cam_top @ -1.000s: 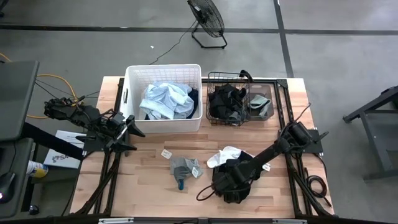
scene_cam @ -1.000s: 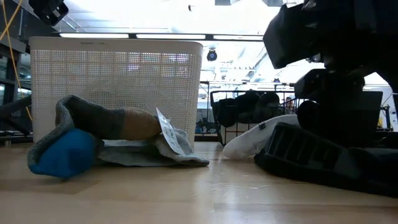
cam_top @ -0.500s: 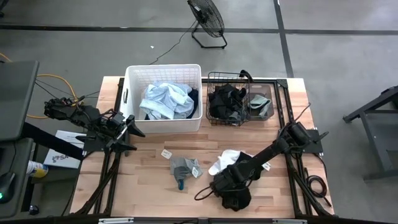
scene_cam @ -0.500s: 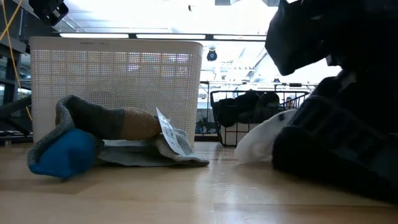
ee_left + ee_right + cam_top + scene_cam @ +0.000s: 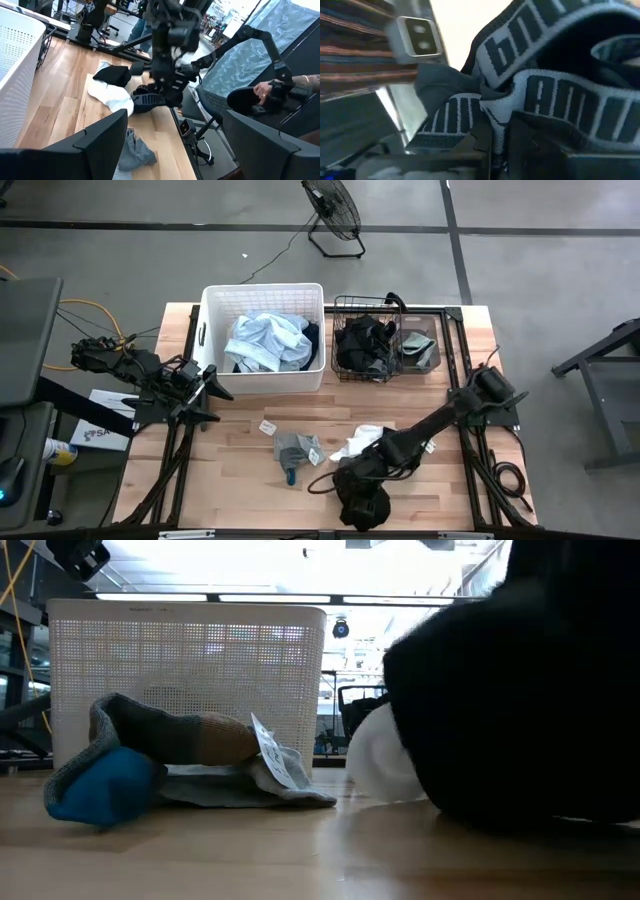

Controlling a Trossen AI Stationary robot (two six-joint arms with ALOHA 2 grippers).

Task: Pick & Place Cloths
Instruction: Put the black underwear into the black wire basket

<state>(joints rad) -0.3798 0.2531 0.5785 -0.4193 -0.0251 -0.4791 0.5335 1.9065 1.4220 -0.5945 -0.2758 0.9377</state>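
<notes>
From above, the right gripper [image 5: 352, 478] at the table's [image 5: 235, 465] six o'clock edge is pinched on the black cloth [image 5: 364, 502], the white cloth [image 5: 360, 443] touching it at twelve and the grey cloth [image 5: 295, 450] lying at ten; the tub [image 5: 212, 340] and basket [image 5: 345, 305] stand at twelve, the nearer right arm's likely carry. At table height the black cloth [image 5: 510, 720] crowds the white one [image 5: 378, 765]. The right wrist view shows its lettered waistband [image 5: 540, 95] clamped between the jaws, while the left gripper [image 5: 207, 393] waits spread at nine.

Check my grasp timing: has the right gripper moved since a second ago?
Yes. In the high view the right gripper, shut on the black cloth, has drawn farther from the wire basket, toward the table's near edge.
</notes>
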